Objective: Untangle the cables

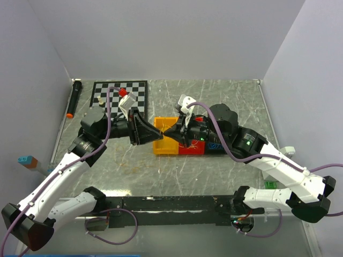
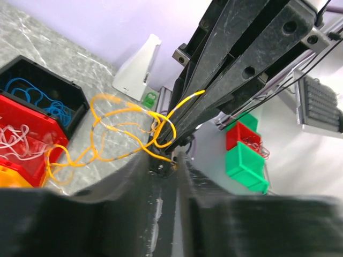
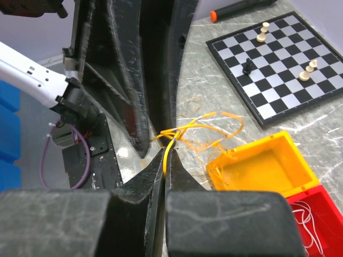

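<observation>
The cables are thin yellow strands bunched in loose loops between my two grippers, hanging above the table; they also show in the right wrist view. My left gripper is closing on the bunch at its tips. My right gripper is shut on a yellow strand, tip to tip with the left one. In the top view the left gripper and the right gripper meet over the yellow bin. The strands are only faintly visible there.
A red bin holds white strands and a black bin holds blue ones, beside the yellow bin. A chessboard with pieces and a black marker lie at the far left. Small green and red bins stand apart.
</observation>
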Available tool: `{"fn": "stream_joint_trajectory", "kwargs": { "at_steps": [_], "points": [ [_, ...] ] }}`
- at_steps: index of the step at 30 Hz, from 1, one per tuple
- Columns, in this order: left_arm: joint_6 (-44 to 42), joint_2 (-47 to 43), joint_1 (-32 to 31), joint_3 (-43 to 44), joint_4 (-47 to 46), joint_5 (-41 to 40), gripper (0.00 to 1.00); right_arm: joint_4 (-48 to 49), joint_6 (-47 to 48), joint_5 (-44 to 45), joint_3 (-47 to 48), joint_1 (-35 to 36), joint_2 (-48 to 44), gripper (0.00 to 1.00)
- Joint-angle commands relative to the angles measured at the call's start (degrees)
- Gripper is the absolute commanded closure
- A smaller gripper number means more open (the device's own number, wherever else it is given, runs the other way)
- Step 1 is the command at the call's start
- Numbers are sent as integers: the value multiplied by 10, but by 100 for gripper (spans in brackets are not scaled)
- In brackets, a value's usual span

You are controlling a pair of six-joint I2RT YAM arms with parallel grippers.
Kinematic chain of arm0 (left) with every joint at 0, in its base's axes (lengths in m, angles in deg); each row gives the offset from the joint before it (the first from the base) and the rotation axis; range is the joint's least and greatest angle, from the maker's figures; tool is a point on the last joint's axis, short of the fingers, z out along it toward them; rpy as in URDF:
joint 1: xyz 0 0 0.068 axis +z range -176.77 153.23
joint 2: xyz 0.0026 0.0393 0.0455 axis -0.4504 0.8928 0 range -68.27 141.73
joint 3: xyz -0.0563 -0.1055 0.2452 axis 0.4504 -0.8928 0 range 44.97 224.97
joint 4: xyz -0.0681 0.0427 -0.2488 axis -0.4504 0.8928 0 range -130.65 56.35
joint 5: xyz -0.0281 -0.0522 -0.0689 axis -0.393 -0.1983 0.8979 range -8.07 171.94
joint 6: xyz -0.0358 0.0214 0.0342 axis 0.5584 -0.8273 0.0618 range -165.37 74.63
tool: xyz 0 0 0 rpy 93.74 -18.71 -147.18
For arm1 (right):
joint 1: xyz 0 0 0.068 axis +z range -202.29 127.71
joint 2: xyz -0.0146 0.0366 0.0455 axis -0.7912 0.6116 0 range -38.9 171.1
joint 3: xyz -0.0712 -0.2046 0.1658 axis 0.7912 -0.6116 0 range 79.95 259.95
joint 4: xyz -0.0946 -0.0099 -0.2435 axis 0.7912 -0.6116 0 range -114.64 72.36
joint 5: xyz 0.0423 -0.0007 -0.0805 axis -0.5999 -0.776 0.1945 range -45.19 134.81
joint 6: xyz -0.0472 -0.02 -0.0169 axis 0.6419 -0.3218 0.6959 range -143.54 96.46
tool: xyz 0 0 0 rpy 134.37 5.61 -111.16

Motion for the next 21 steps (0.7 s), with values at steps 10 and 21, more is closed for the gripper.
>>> {"fn": "stream_joint_trajectory", "kwargs": {
  "at_steps": [10,21],
  "points": [
    [-164,-31,18,34,94,-39,99,-29,36,98,10,-3,-45,100],
    [-338,-75,51,91,273,-250,99,-89,13,140,-23,-146,-105,100]
  ]
}}
